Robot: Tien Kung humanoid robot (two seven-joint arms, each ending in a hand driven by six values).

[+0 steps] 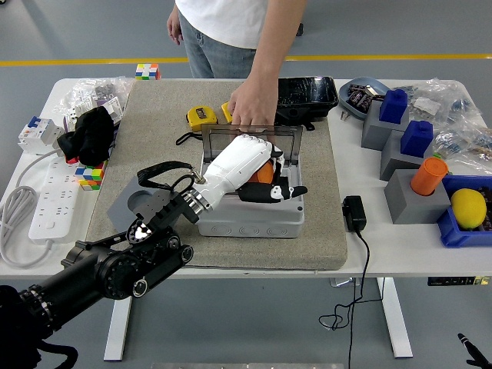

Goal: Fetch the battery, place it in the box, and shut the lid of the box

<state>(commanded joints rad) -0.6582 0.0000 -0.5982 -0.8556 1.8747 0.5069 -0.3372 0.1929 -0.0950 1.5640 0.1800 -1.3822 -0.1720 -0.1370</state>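
Left hand (257, 173): white-shelled, black fingers (278, 192) curled around an orange battery (264, 172), held over the open interior of the grey box (254, 219). Box lid (250, 135): raised upright at the far edge, a person's hand (252, 104) resting on its top. Box sits on a tan mat (154, 131). Yellow tape measure (198, 118) lies far-left of the box.
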